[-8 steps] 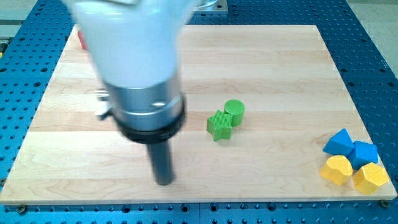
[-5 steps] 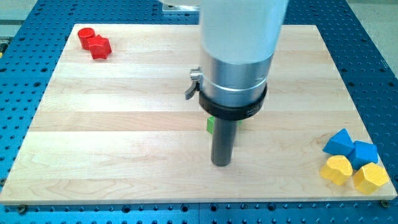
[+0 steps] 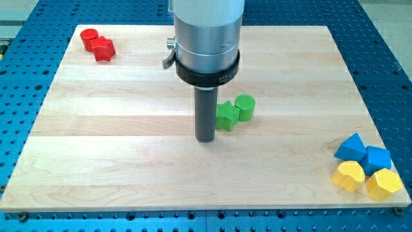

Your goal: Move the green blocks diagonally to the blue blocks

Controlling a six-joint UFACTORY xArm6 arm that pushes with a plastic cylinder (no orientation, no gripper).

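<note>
Camera view. My tip (image 3: 205,138) is down on the wooden board (image 3: 116,161), just beside the green star block (image 3: 225,116) on its left and slightly toward the view's bottom; contact is likely but I cannot confirm it. No fingers on this rig, only a plain rod, so there is nothing to spread or pinch.

Green cylinder (image 3: 245,107) touches the star's upper-right side; the pair sits mid-board. Two blue blocks (image 3: 364,151) lie near the view's bottom-right corner, well apart from the greens, with two yellow blocks (image 3: 367,180) packed against them below. Two red blocks (image 3: 97,43) at top left, out of play.

Step in hand, as I judge it: shoving the green pair toward the blues.
- Push line should run down-right; the tip sits low for that, so shift toward the star's upper left first.
- Go slowly; the cylinder may slip off sideways.
- Stop short of the blues so neither they nor the yellows get knocked.
</note>
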